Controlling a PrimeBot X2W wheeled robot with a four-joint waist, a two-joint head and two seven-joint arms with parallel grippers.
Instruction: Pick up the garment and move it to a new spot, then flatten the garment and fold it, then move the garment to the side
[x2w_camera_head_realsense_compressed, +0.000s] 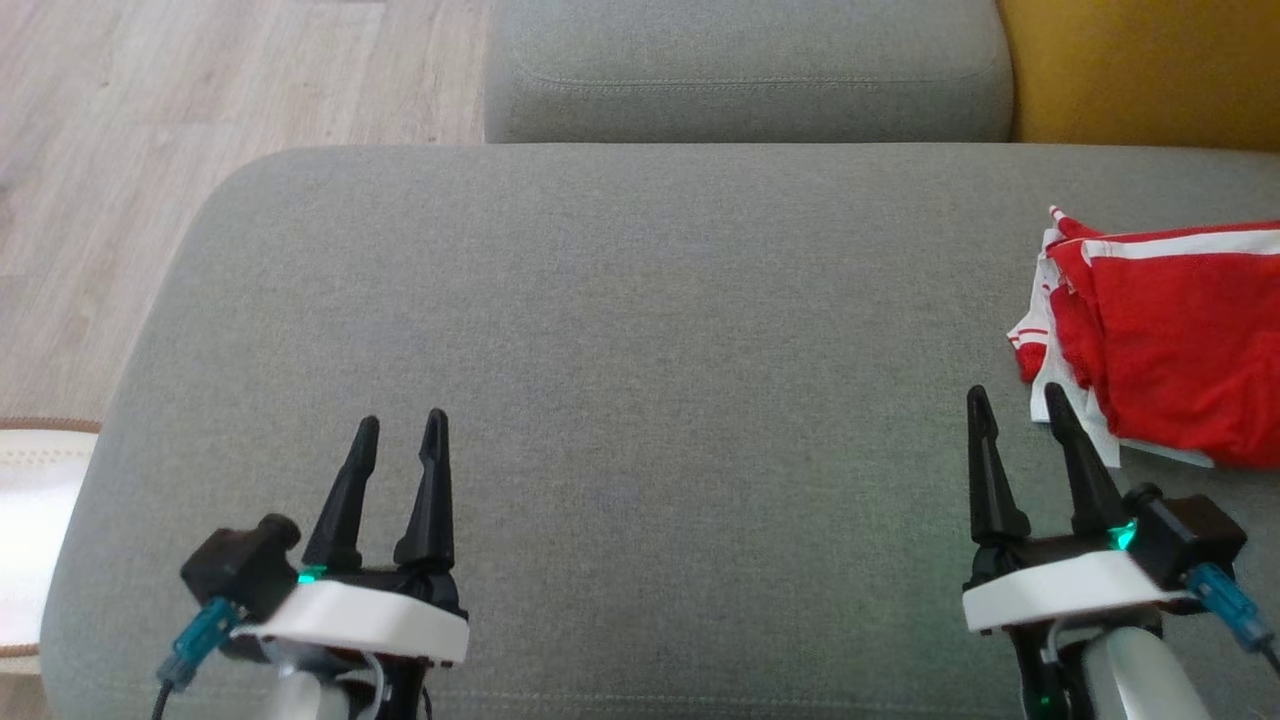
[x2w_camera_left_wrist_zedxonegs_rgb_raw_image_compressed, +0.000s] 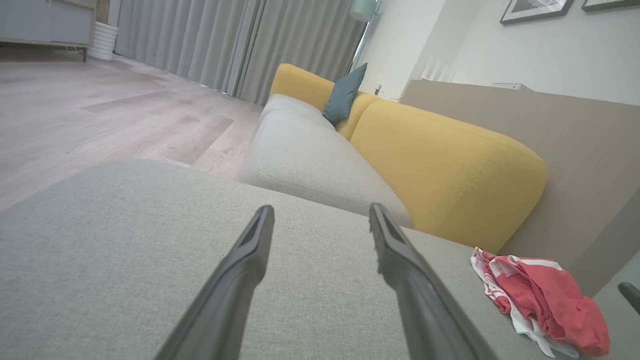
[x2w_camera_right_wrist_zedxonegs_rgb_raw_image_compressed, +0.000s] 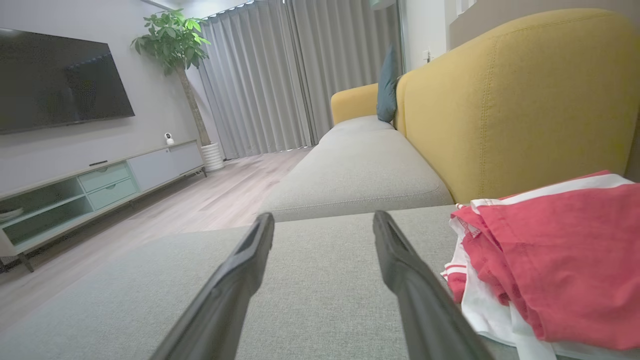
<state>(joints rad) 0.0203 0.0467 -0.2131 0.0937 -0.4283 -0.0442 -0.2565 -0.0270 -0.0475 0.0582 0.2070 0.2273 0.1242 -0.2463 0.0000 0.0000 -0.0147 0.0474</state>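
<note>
Just right of the right gripper (x2w_camera_head_realsense_compressed: 1015, 392), jaws spread & holding nothing, sits the red/white garment (x2w_camera_head_realsense_compressed: 1170, 350) (roughly folded) on grey sofa cushion (x2w_camera_head_realsense_compressed: 640, 330); left gripper (x2w_camera_head_realsense_compressed: 402, 420) likewise spread, well apart; yellow backrest (x2w_camera_head_realsense_compressed: 1140, 70) beyond.

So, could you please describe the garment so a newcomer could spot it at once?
Start at the wide grey sofa seat. Near its right edge, by the yellow backrest, lies the garment: crumpled red cloth with white stripes, unlike the plain grey around it.
</note>
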